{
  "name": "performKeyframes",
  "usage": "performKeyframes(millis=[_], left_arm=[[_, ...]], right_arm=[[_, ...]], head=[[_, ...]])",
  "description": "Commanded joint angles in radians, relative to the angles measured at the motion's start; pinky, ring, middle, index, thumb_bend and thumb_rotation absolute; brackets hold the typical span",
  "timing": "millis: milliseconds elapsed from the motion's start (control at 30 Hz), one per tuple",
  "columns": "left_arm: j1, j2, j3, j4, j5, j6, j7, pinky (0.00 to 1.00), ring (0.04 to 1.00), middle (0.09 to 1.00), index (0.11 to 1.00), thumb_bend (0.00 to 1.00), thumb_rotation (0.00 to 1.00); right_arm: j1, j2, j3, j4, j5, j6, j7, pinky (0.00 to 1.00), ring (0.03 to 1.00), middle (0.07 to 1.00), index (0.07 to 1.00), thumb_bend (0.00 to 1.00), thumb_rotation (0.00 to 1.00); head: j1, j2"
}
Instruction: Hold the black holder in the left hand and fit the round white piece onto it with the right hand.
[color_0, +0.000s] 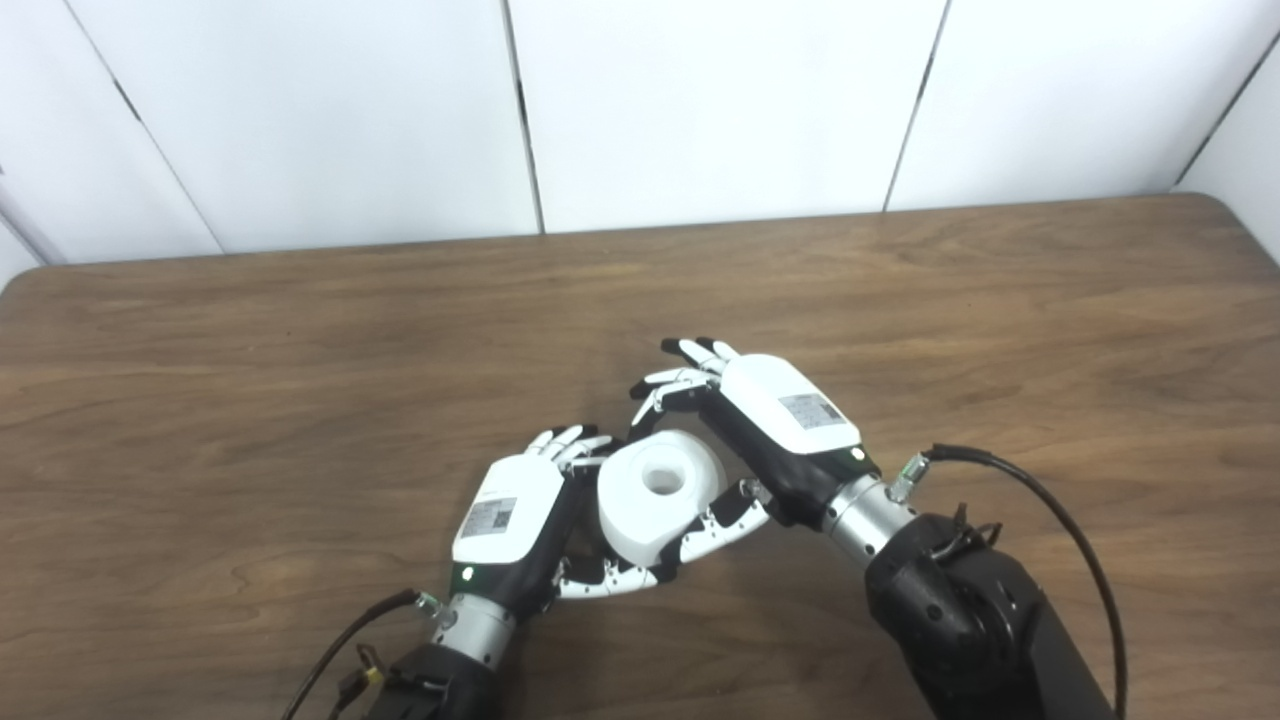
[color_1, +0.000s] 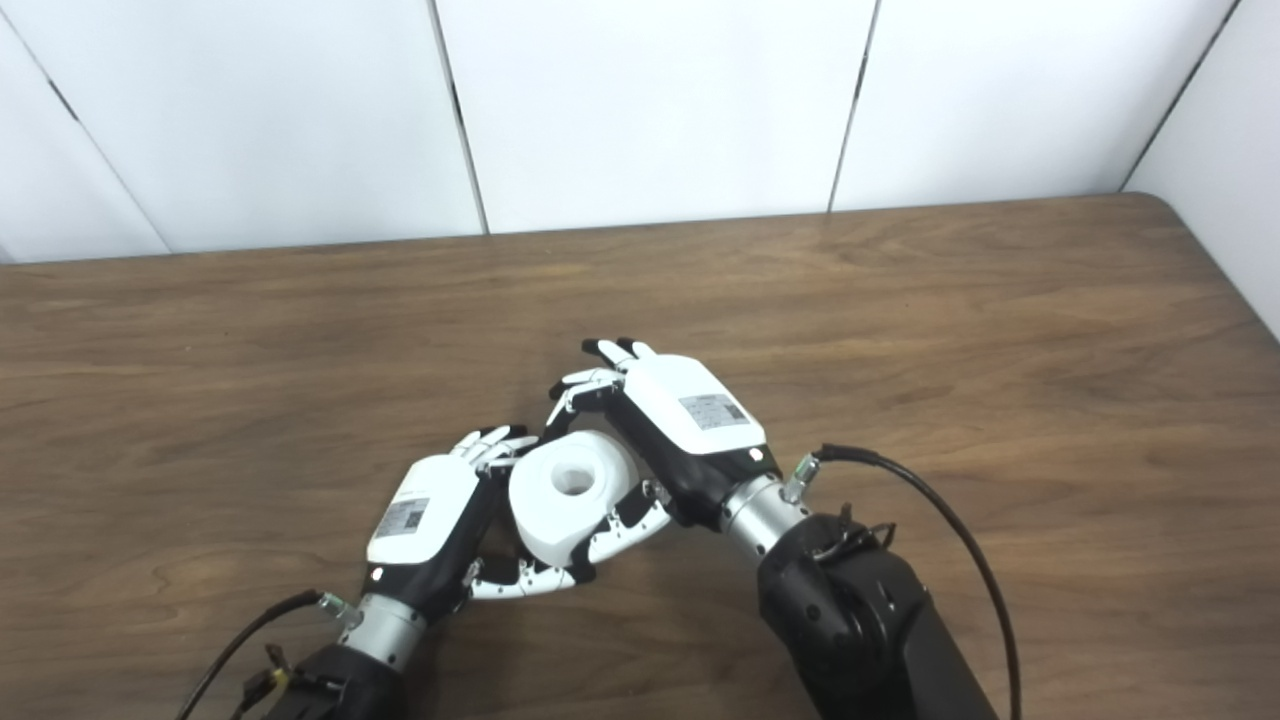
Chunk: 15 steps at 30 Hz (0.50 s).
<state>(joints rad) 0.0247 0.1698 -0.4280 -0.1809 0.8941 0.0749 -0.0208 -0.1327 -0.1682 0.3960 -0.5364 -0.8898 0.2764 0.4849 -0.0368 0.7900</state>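
Between both hands, left hand (color_0: 510, 515) and right hand (color_0: 785, 420) fingers grip the round white piece (color_0: 655, 495); their labels are unreadable.

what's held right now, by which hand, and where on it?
The round white piece sits between both hands: the left hand wraps its near-left side, the right hand its far-right side, thumb underneath. The black holder isn't visible.

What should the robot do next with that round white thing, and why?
Probably press the round white piece with the centre hole gently toward the left hand. Both the left and right hand cup it over the brown wooden table, and the black holder is hidden, so seating can't be confirmed.
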Motion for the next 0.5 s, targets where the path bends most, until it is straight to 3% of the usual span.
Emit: performKeyframes(millis=[0,267,300,333,367,467], left_arm=[[-0.008,-0.002,-0.017,0.012,0.031,0.013,-0.030,0.94,0.906,0.821,0.489,0.52,0.05],[-0.007,-0.005,-0.017,0.015,0.026,0.006,-0.024,0.93,0.906,0.821,0.489,0.52,0.05],[-0.007,-0.005,-0.017,0.015,0.027,0.005,-0.021,0.93,0.903,0.818,0.488,0.52,0.05],[-0.006,-0.006,-0.017,0.016,0.027,0.004,-0.019,0.93,0.901,0.816,0.488,0.52,0.05],[-0.006,-0.006,-0.017,0.017,0.029,0.004,-0.017,0.93,0.900,0.815,0.488,0.52,0.05],[-0.006,-0.007,-0.018,0.018,0.030,0.003,-0.015,0.93,0.898,0.813,0.489,0.52,0.05]], right_arm=[[-0.018,-0.004,0.011,0.007,-0.014,-0.010,0.026,1.00,0.967,0.806,0.489,0.52,0.15],[-0.024,-0.006,0.006,0.001,-0.028,0.005,0.070,1.00,0.984,0.817,0.491,0.52,0.16],[-0.024,-0.006,0.004,0.000,-0.026,0.006,0.072,1.00,0.983,0.817,0.535,0.70,0.24],[-0.024,-0.006,0.003,0.000,-0.025,0.006,0.073,1.00,0.984,0.819,0.558,0.79,0.29],[-0.025,-0.006,0.002,-0.001,-0.027,0.006,0.076,1.00,0.984,0.819,0.573,0.85,0.32],[-0.029,-0.008,0.002,-0.007,-0.038,0.008,0.091,1.00,0.989,0.829,0.618,0.90,0.38]], head=[[0.000,0.001],[0.000,0.001],[0.000,0.001],[0.000,0.001],[0.000,0.003],[0.001,0.003]])
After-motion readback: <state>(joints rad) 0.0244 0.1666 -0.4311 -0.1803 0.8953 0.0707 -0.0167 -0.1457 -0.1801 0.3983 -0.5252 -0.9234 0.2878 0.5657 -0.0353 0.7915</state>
